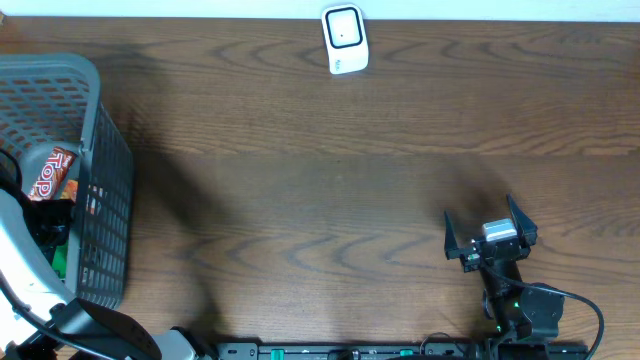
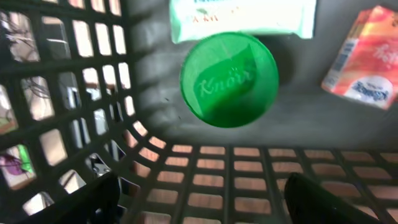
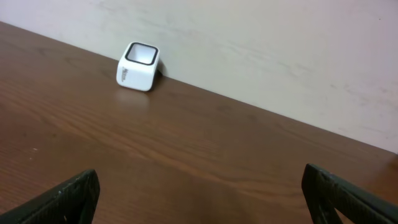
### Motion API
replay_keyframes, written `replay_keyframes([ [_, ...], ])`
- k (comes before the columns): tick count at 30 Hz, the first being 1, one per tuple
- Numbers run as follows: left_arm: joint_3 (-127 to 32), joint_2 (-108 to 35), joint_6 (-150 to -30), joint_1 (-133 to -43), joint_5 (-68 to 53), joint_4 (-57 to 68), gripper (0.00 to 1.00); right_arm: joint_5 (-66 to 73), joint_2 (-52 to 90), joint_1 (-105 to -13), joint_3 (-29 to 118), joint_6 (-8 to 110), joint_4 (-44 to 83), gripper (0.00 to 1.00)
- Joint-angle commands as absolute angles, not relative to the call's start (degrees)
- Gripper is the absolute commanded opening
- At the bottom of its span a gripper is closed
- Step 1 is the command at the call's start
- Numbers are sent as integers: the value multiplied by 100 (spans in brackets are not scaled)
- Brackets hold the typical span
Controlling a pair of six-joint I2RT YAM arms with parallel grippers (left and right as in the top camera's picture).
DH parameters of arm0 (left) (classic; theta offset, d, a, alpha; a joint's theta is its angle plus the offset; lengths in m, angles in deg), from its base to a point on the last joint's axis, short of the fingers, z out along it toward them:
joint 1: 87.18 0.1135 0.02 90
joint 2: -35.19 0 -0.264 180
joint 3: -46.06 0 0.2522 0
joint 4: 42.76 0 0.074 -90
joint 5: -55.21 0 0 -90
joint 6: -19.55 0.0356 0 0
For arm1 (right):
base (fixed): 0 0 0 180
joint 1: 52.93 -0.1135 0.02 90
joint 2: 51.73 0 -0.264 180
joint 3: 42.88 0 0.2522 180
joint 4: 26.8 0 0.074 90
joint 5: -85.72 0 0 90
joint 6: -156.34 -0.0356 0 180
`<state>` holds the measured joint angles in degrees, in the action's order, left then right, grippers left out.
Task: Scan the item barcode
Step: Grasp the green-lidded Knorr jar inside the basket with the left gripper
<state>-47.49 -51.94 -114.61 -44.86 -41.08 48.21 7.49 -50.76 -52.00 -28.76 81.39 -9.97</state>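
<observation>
While the left gripper (image 2: 199, 186) hangs inside a grey mesh basket (image 1: 100, 180) at the table's (image 1: 300, 180) 9 o'clock edge, its dark fingers (image 2: 93, 199) stand wide apart and hold nothing. Just beyond them, on the basket floor, is a round green lid (image 2: 229, 79). The lid is glossy, embossed with a leaf shape and the word "Knorr", and faces the wrist camera flat-on, so whatever is under it cannot be seen. A white-and-green packet (image 2: 242, 18) touches the lid at its 12 o'clock side, and an orange-and-pink carton (image 2: 364, 59) lies apart at its 2 o'clock. No barcode is legible on any of them. The white scanner (image 1: 345, 38), with its dark-rimmed window, sits at the table's 12 o'clock. The right gripper (image 1: 479, 207) hovers near 4 o'clock, its fingers spread and empty, pointing towards the scanner.
</observation>
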Motion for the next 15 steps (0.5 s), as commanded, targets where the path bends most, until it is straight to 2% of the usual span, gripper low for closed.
replay_keyframes([
  [1,-4724,-5207,-11555,-4461,-3690,4865,86,718,-5076,-5213,-2878,8099,-973,99],
  [15,-4720,-5209,-11655,-4459,-3942,4935,85,718,-5076,-5213,-2878,8097,-973,99],
])
